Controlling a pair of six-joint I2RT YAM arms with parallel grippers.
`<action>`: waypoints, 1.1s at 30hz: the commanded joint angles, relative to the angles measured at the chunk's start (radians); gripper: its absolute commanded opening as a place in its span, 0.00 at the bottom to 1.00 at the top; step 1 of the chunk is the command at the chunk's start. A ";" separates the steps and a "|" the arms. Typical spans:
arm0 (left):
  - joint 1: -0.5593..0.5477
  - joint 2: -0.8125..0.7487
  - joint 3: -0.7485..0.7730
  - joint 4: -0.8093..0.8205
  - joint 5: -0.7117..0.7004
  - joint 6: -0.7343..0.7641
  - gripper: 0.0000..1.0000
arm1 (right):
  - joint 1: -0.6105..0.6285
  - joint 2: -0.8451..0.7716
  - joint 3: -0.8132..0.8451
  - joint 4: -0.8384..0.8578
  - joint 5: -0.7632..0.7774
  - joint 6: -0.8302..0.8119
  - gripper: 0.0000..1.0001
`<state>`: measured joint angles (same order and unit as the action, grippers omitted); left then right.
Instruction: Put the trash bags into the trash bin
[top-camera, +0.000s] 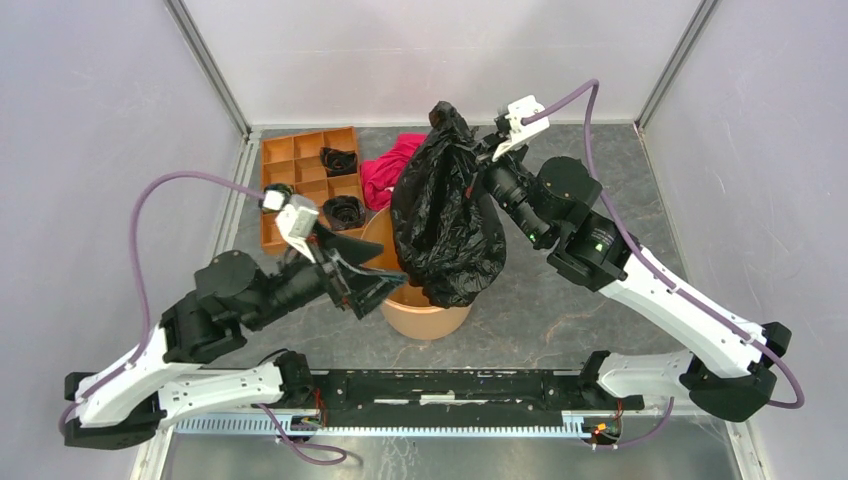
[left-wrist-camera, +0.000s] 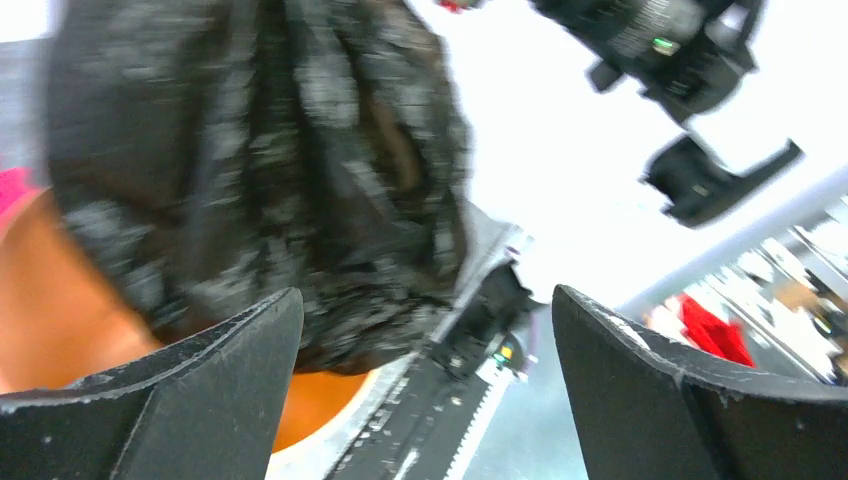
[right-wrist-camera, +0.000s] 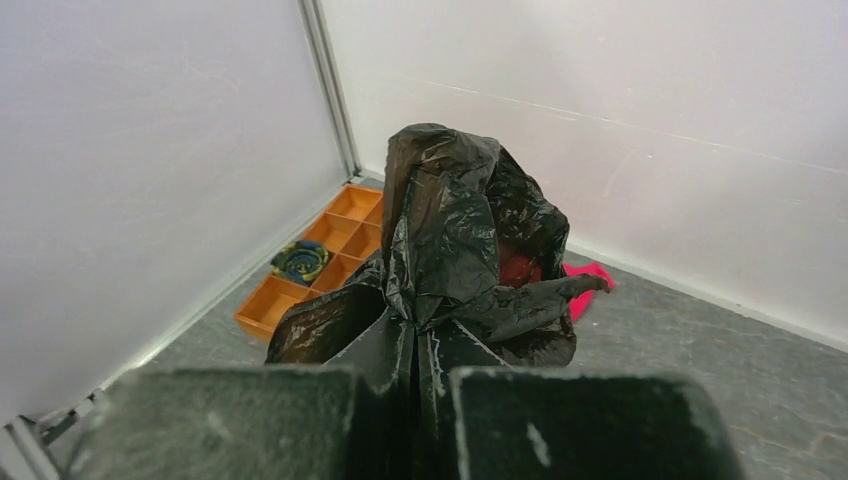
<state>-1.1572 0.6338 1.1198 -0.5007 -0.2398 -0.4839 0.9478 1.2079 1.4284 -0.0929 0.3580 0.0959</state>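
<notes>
A big glossy black trash bag (top-camera: 445, 215) hangs in the air, its lower end over the rim of the round orange-brown trash bin (top-camera: 425, 318). My right gripper (top-camera: 478, 150) is shut on the bag's upper part; in the right wrist view the bag (right-wrist-camera: 450, 240) bunches between the closed fingers. My left gripper (top-camera: 372, 285) is open and empty beside the bin's left rim, just left of the bag's lower part. In the left wrist view the bag (left-wrist-camera: 250, 160) is blurred above the bin (left-wrist-camera: 60, 310). Two small black bags (top-camera: 338, 160) (top-camera: 345, 211) lie in the tray.
A flat orange tray with square compartments (top-camera: 300, 165) stands at the back left. A red-pink cloth (top-camera: 385, 165) lies behind the bag. Enclosure walls close in the left, back and right. The arms' base rail (top-camera: 450, 390) runs along the near edge.
</notes>
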 joint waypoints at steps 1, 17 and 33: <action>0.000 0.158 -0.022 0.189 0.424 0.039 1.00 | 0.001 -0.023 -0.020 0.086 -0.054 0.099 0.01; 0.003 0.452 0.038 0.000 -0.243 -0.052 0.95 | 0.000 -0.045 -0.143 0.211 -0.160 0.273 0.01; 0.003 0.044 0.063 -0.100 0.038 0.088 1.00 | 0.001 -0.002 -0.067 -0.171 -0.704 0.007 0.03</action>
<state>-1.1542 0.7383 1.0908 -0.5613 -0.1204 -0.4282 0.9474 1.2240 1.3113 -0.1249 -0.0975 0.2142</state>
